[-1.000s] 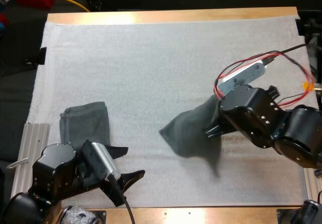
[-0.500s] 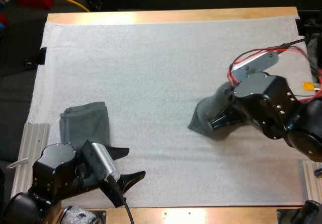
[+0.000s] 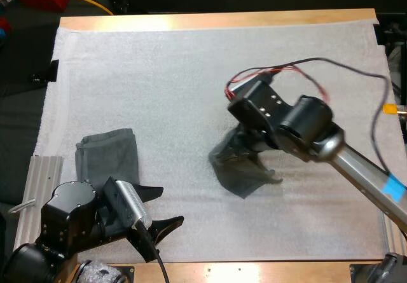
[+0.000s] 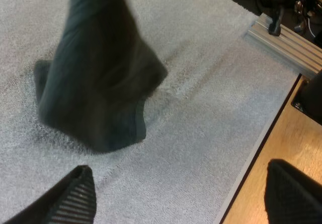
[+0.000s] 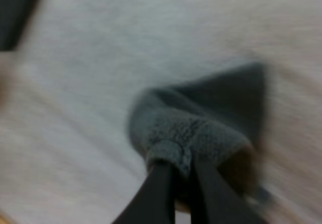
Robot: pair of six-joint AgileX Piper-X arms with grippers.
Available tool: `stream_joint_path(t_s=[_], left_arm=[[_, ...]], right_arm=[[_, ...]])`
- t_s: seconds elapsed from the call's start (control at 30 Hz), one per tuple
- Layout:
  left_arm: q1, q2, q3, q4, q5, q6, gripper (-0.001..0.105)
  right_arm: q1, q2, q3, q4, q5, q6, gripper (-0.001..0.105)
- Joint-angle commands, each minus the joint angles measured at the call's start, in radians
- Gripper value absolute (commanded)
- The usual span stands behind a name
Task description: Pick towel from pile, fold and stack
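High view: R gripper (image 3: 249,151) pinches towel (image 3: 238,173) mid-mat (image 3: 159,73), cloth bunched btwn its fingers (image 5: 160,189). L gripper (image 3: 161,208) at near-left edge, fingers spread, empty, just beside folded towel (image 3: 108,156).

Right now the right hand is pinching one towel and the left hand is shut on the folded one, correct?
No. The left hand is open, its fingers apart on nothing, as the left wrist view shows; the folded towel lies ungripped on the mat. The right hand does pinch the other towel.
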Motion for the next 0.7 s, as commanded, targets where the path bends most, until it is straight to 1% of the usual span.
stream_joint_path(t_s=[0.0, 0.07, 0.13, 0.37, 0.47, 0.6, 0.67], left_arm=[[-0.003, 0.000, -0.002, 0.000, 0.011, -0.010, 0.067], [-0.003, 0.000, -0.002, 0.000, 0.011, -0.010, 0.067], [-0.003, 0.000, -0.002, 0.000, 0.011, -0.010, 0.067], [-0.003, 0.000, -0.002, 0.000, 0.011, -0.010, 0.067], [-0.003, 0.000, -0.002, 0.000, 0.011, -0.010, 0.067], [-0.003, 0.000, -0.002, 0.002, 0.011, -0.010, 0.067], [-0.003, 0.000, -0.002, 0.004, 0.011, -0.010, 0.067]], right_arm=[[0.001, -0.004, -0.007, -0.039, -0.059, 0.001, 0.000], [0.001, 0.023, -0.007, -0.103, -0.172, 0.002, 0.000], [0.001, 0.050, -0.007, -0.138, -0.231, 0.015, 0.000], [0.001, 0.150, -0.007, -0.171, -0.321, 0.018, 0.000], [0.001, 0.165, -0.007, -0.201, -0.321, 0.018, 0.000], [0.001, 0.155, -0.009, -0.279, -0.315, 0.018, 0.000], [0.001, 0.146, -0.028, -0.297, -0.277, 0.018, 0.000]])
